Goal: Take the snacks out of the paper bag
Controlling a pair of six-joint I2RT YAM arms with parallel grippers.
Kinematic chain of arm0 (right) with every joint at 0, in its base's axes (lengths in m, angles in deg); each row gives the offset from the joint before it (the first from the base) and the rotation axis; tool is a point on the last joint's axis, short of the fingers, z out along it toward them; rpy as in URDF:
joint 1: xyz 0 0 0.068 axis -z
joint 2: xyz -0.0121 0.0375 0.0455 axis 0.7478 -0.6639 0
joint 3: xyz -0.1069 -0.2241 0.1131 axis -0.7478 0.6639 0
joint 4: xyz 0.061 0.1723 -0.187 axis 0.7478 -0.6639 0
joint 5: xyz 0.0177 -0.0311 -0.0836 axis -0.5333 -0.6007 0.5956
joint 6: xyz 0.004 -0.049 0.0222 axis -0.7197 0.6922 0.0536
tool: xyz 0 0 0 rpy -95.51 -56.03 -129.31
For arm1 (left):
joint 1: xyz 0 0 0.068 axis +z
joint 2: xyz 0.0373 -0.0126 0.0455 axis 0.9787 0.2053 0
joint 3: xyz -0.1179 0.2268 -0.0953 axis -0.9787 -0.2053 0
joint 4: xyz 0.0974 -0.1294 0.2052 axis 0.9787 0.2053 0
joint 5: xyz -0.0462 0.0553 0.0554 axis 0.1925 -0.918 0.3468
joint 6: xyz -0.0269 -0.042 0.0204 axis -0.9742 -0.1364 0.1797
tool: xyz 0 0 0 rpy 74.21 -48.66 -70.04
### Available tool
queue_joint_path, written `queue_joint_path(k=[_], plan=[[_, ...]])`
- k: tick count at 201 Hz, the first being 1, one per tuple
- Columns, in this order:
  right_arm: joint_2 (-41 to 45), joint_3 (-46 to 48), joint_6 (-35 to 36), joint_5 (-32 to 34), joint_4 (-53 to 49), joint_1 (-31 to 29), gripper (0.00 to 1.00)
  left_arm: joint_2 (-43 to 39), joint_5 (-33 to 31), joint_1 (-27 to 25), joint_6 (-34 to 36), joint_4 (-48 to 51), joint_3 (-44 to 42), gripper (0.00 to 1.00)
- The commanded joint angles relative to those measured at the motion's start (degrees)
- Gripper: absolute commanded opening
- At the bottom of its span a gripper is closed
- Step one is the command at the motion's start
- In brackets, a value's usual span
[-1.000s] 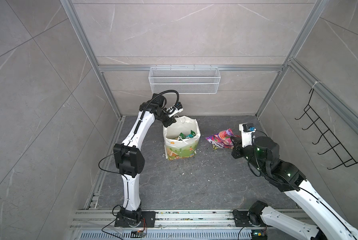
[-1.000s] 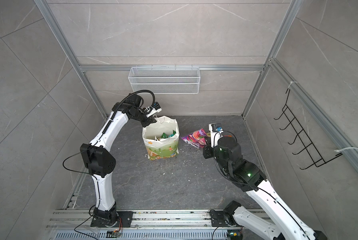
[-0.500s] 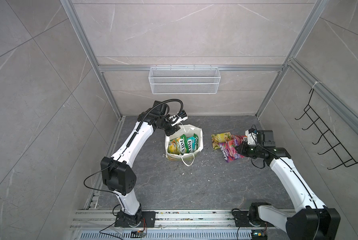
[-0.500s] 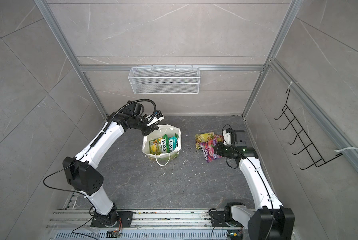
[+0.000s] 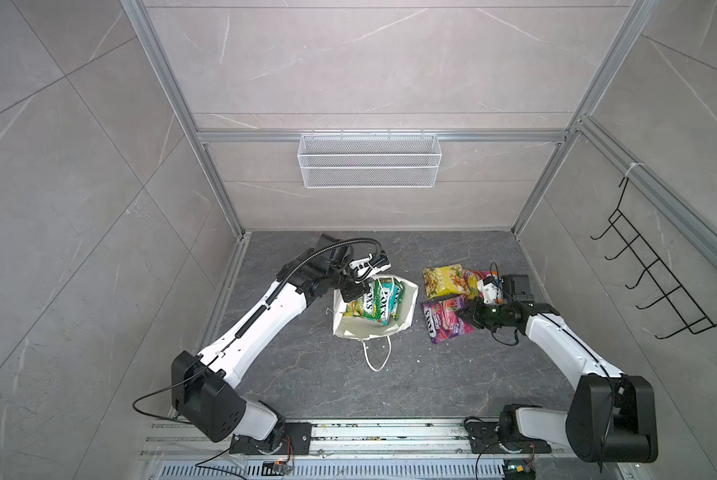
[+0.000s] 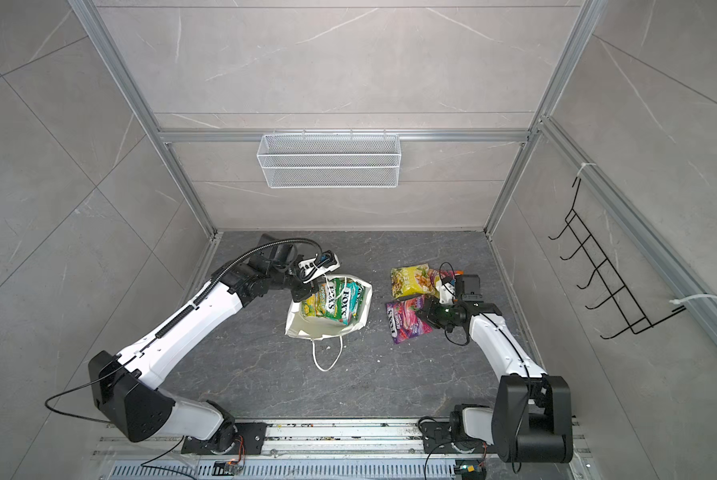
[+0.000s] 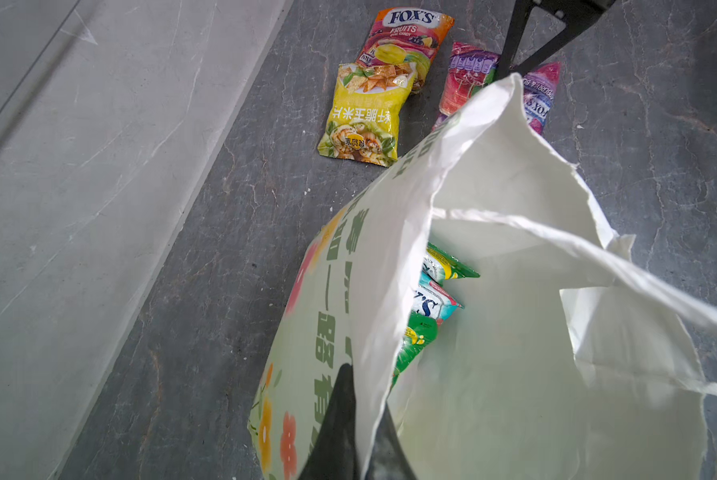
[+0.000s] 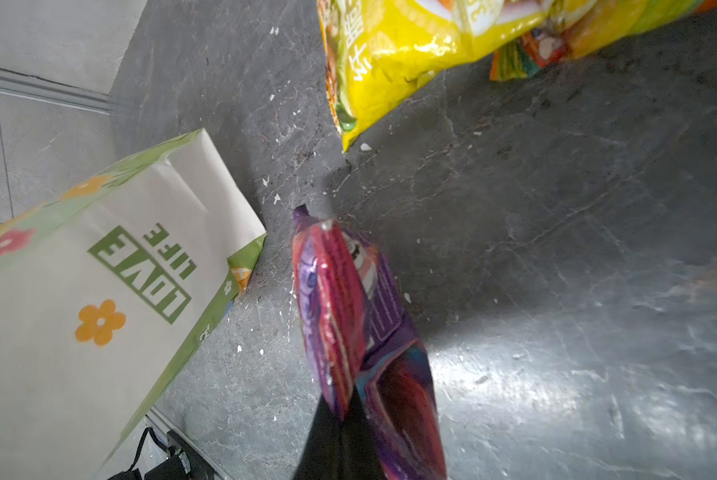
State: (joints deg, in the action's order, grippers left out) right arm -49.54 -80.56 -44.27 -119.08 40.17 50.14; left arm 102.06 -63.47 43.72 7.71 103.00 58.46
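The dark grey stone desk (image 5: pixel 307 374) carries everything I am working on. Left of its middle is the white paper bag (image 5: pixel 409 307), its mouth wide open in both top views, with one cord handle (image 5: pixel 375 353) trailing on the desk in front of it. Inside it lie green and teal FOX'S packets (image 5: pixel 373 305). To the bag's right, out on the desk, lies the yellow snack packet (image 5: pixel 442 281), one end overlapping an orange-pink FOX'S Fruits packet (image 7: pixel 406 37). Just in front of those is the purple FOX'S packet (image 5: pixel 444 326). My right claw (image 5: pixel 465 316) is closed tight on its edge, and I cannot tell whether the packet rests on the desk. My left claw (image 7: pixel 361 436) is clamped on the bag's rim, one finger inside and one outside.
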Motion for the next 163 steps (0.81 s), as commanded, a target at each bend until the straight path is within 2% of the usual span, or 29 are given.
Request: queue_joint_path(k=[1,43,65,102,141,163], plan=[[-2.67,1.76,-2.17,2.74,4.92,0.01,0.0,-5.98,-0.2,-1.37,-4.21,-6.43,-3.12,0.0],[-5.49,2.28,-1.65,6.49,6.28,-0.05,0.0,-11.38,-0.52,-3.06,-8.11,-6.42,-8.69,0.0],[-6.59,1.93,-0.72,5.98,6.78,-0.06,0.0,-12.88,-2.06,-3.96,-9.3,-6.42,-10.28,0.0],[-8.1,-0.82,2.78,7.36,4.28,-0.03,0.0,-12.45,-2.34,-5.35,-10.12,-8.81,-12.26,0.0],[-9.06,-3.76,6.04,12.21,0.33,-0.07,0.0,-11.96,-2.5,-5.98,-10.04,-10.83,-13.58,0.0],[-10.7,-6.16,6.37,12.48,-1.71,0.05,0.06,-12.68,-2.04,-6.34,-10.43,-13.23,-14.62,0.0]])
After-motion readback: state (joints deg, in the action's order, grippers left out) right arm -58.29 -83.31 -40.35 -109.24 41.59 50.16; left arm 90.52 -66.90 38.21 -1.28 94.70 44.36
